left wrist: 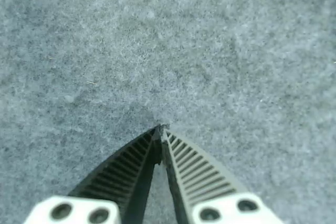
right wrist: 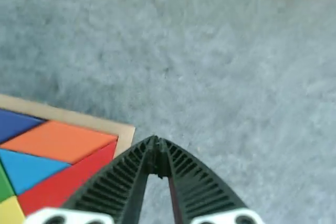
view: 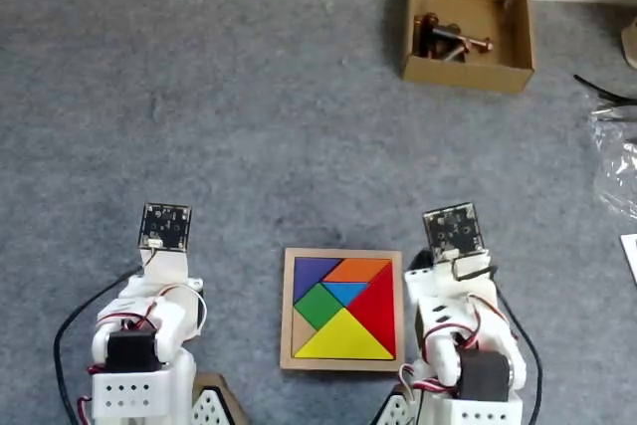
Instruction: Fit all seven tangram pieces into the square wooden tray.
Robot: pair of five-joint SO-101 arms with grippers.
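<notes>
Nearly everything looks done. The square wooden tray (view: pixel 288 311) lies on the grey table (view: pixel 249 126) at the lower middle of the high view, between the two arms. Six coloured pieces sit flush inside it: a purple triangle (view: pixel 312 276) at its upper left, an orange parallelogram (view: pixel 356 270) along the top, a small blue triangle (view: pixel 345 292), a green square (view: pixel 318 308), a large red triangle (view: pixel 376 301) on the right and a large yellow triangle (view: pixel 345 337) along the bottom. The tray's lower left corner shows a wood-coloured triangular patch (view: pixel 296 333). I cannot tell whether it is a seventh, unpainted piece or bare tray floor. No loose piece lies on the table around the tray, so I judge the puzzle either complete or one small triangle short.

The left pincer (left wrist: pixel 160 129) is pressed together over bare table, holding nothing. The right pincer (right wrist: pixel 156 141) is likewise pressed together and empty, just beside the tray's corner. A cardboard box (view: pixel 463 75) stands at the upper right, well apart.
</notes>
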